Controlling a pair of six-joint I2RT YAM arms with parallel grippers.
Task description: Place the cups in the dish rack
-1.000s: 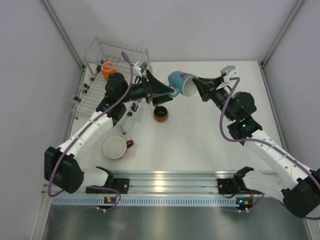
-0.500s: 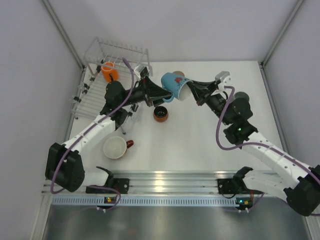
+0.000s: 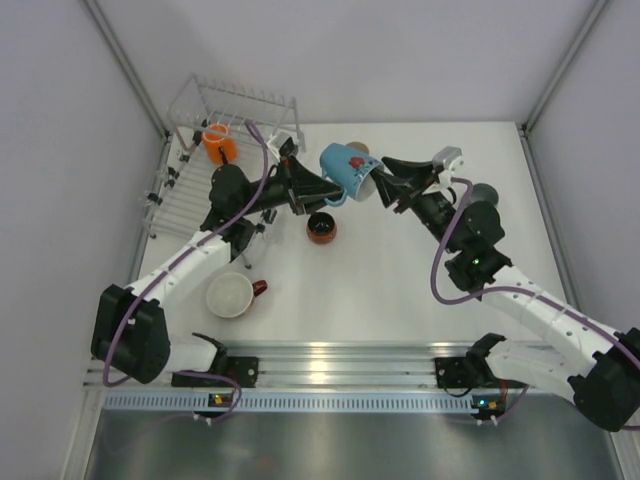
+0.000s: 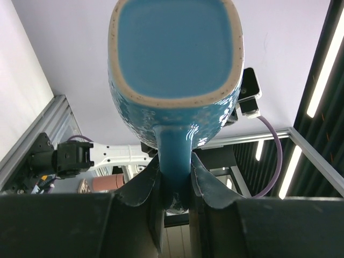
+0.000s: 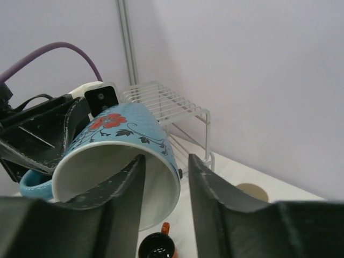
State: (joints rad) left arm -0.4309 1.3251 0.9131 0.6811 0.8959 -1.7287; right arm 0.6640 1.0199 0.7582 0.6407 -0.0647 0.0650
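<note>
Overhead view of two robot arms meeting over a white table (image 3: 400, 280), with one mug between them.

The left gripper (image 4: 174, 161) is clamped on the handle of the blue mug (image 3: 343, 168). Its two fingers (image 4: 146, 183) press the handle from either side. Seen from that wrist, the mug's flat base faces back toward the hand, directly above the fingertips.

The right gripper (image 5: 165, 157) comes at the same mug from the opposite side, at its open mouth. Its jaws stand apart and straddle the rim, one finger (image 5: 126, 185) inside the mug and the other outside. A sliver of space shows on each side of the mug wall, so neither finger presses it. The mug lies tipped on its side in the air between the two hands. It has a red flower with dark leaves painted on it.

The rack (image 3: 180, 190) sits behind the left gripper, past its wrist, at the table's far left corner. An orange mug (image 3: 219, 143) stands in it. A dark mug (image 3: 320, 228) sits on the table just below the point where the two hands meet. A white cup (image 3: 231, 294) with a red handle rests nearer the front, beside the left forearm. A tumbler (image 5: 250, 192) stands just beyond the right gripper's outer finger, on the far side of the blue mug.
</note>
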